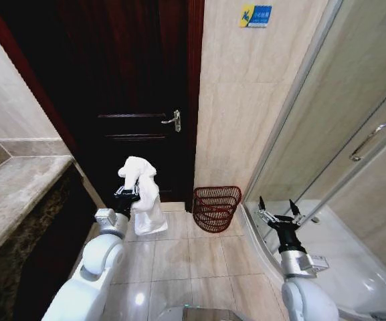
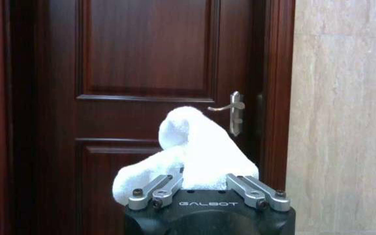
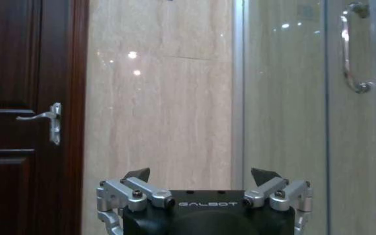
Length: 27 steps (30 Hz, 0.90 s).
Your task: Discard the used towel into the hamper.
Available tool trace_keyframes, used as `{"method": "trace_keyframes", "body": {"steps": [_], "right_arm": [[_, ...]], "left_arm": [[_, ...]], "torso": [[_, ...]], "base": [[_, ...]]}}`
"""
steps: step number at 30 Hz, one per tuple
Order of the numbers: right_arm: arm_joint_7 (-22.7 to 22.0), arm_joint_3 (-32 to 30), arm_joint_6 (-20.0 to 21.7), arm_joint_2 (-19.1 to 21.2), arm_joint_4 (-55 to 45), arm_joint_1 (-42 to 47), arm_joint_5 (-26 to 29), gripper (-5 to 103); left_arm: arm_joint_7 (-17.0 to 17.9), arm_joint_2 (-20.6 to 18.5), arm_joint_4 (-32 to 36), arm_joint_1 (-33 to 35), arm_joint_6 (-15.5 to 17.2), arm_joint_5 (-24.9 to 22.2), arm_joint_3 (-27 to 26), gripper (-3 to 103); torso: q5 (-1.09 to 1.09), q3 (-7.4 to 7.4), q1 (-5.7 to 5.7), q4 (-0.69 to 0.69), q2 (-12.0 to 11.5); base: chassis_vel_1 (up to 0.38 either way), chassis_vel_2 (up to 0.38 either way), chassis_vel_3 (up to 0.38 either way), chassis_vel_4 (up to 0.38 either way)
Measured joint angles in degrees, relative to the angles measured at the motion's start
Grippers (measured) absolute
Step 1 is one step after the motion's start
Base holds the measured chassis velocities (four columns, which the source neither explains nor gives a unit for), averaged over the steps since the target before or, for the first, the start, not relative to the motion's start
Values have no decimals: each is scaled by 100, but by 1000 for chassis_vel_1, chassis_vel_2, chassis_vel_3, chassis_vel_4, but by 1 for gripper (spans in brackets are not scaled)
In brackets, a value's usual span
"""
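Look at your left gripper (image 1: 127, 194). Its fingers are pinched in close on the white towel (image 1: 143, 194) and hold it up in the air. In the left wrist view the two fingers (image 2: 156, 188) press into the towel (image 2: 191, 154) from both sides, and the cloth bunches up in a soft lump above them. Part of the towel sticks up over the claw, and a longer part hangs down below it toward the floor. So the towel's long way runs up and down, from 12 o'clock to 6 o'clock.

Your right gripper (image 1: 275, 212) holds nothing. Its fingers are spread wide apart, and it sits in the air in front of the glass shower wall (image 1: 326, 127). In the right wrist view the gripper (image 3: 200, 175) shows its two dark tips far from each other.

Now count. There is one towel, one hamper (image 1: 216, 208) and two grippers. There is one dark door (image 1: 129, 87) with one door handle (image 1: 172, 120).

The hamper stands on the floor tiles (image 1: 179, 257), against the pale wall, just beside the door frame. Its open top faces up. From the towel, the hamper is at about 3 o'clock, near but not touching. The towel hangs in front of the door, not over the hamper.
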State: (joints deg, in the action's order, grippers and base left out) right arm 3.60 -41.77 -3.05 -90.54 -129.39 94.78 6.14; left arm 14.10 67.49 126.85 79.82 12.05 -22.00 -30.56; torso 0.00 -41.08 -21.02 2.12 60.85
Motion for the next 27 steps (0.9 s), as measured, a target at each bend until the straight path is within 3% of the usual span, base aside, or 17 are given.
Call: {"method": "trace_keyframes", "body": {"steps": [27], "right_arm": [[9, 22, 242, -38, -98, 13, -243, 100]], "left_arm": [[-20, 2, 34, 46, -30, 8, -51, 14]], "torso": [[0, 409, 329, 0, -738]], "base": [[-20, -23, -19, -19]]}}
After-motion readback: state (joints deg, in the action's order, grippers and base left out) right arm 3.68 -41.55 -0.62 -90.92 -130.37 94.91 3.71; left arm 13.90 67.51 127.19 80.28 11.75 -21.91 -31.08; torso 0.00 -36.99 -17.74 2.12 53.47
